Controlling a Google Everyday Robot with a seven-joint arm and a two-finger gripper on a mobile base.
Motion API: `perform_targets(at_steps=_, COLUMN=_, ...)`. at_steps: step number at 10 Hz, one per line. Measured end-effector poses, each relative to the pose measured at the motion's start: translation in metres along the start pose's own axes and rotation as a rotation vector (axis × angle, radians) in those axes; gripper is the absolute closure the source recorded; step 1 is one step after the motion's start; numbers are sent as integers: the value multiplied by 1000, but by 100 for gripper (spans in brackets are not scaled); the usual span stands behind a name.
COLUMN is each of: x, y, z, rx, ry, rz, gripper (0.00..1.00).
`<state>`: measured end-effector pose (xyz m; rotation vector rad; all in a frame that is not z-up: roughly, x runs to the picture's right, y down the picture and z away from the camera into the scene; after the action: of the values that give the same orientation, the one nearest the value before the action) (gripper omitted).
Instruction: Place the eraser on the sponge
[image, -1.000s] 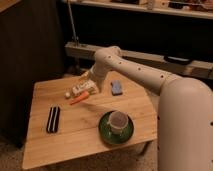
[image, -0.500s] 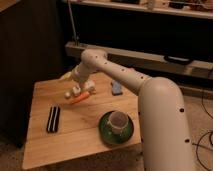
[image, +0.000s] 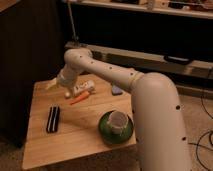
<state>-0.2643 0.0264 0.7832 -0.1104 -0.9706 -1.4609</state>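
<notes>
The eraser (image: 53, 118), a long black block with pale stripes, lies flat near the table's left edge. The sponge (image: 117, 90), a small blue pad, sits at the back right of the table, partly hidden behind my arm. My gripper (image: 54, 83) hovers over the back left of the table. It is above and behind the eraser and well left of the sponge. Nothing can be seen held in it.
An orange carrot (image: 80, 98) and a white object (image: 83, 89) lie just right of the gripper. A green plate (image: 104, 131) with a cup (image: 117, 121) stands front right on the wooden table (image: 75, 137). A dark cabinet (image: 25, 55) stands behind on the left.
My arm has swung left across the back of the table, carrying the gripper from above the carrot toward the back left corner. The eraser and sponge have not moved.
</notes>
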Motion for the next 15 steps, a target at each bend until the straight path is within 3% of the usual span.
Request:
perform_targets(at_steps=2, x=2, y=10, z=25, rx=-42, ry=-4, rz=8, gripper=20)
perform_targets(at_steps=5, x=0, y=28, z=81, rx=-109, ry=-18, rz=18, gripper=20)
perform_targets(at_steps=7, x=-12, y=22, z=107, rx=-146, ry=-33, rz=-10, gripper=20)
perform_targets(at_steps=9, x=-24, y=9, z=120, rx=-203, ry=-35, rz=-65, gripper=20)
perform_targets(at_steps=11, x=-26, y=8, z=129, rx=-236, ry=-41, rz=-87, gripper=20)
perform_targets(at_steps=15, x=-27, y=15, z=150, rx=-261, ry=-74, rz=-79, gripper=22)
